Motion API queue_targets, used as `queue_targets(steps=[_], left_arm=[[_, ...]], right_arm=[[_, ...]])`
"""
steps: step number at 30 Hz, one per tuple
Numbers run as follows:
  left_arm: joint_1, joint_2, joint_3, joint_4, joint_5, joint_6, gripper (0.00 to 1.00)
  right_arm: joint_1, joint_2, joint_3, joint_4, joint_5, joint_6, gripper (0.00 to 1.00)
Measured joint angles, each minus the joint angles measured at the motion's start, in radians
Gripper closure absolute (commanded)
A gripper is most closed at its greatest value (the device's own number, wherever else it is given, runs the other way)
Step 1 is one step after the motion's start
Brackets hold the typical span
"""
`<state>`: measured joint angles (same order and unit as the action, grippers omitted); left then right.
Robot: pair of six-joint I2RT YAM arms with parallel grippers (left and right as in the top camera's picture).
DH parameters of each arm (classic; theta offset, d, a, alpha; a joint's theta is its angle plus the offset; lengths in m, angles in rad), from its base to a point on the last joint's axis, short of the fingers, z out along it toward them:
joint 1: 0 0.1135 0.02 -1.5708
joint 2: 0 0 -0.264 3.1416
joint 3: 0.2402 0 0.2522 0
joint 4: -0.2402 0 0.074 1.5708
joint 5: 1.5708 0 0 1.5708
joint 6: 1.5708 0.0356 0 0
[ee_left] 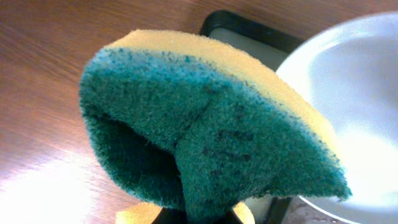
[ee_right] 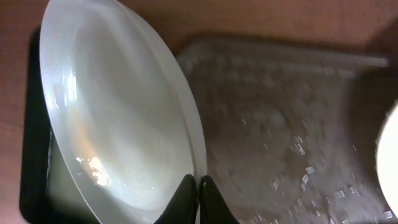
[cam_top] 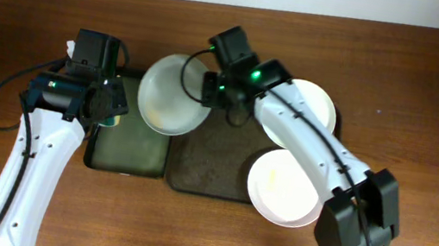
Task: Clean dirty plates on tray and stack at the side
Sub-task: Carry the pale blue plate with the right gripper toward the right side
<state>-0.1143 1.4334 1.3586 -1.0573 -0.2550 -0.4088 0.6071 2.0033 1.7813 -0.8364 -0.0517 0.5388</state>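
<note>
My right gripper [cam_top: 207, 86] is shut on the rim of a white plate [cam_top: 173, 95] and holds it tilted over the gap between the two trays; the right wrist view shows its fingers [ee_right: 199, 186] pinching the plate's edge [ee_right: 118, 118]. Two more white plates lie on the brown tray [cam_top: 214, 161]: one at the back right [cam_top: 314, 102], one at the front right [cam_top: 279, 189] with a faint yellowish smear. My left gripper [cam_top: 113, 107] is shut on a green and yellow sponge [ee_left: 205, 130], just left of the held plate [ee_left: 354, 106].
A smaller dark green tray [cam_top: 128, 149] lies left of the brown tray, under the sponge and the held plate. The brown wooden table [cam_top: 432, 102] runs to a white wall at the back.
</note>
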Motion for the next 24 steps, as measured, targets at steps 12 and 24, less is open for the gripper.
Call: queue_targets(steps=[12, 24], left_arm=[[0.0, 0.0, 0.0, -0.008, -0.034, 0.0, 1.0], [0.0, 0.0, 0.0, -0.01, -0.035, 0.0, 1.0]], right_arm=[[0.261, 0.0, 0.0, 0.33, 0.662, -0.241, 0.96], [0.313, 0.0, 0.0, 0.586, 0.921, -0.578, 0.96]])
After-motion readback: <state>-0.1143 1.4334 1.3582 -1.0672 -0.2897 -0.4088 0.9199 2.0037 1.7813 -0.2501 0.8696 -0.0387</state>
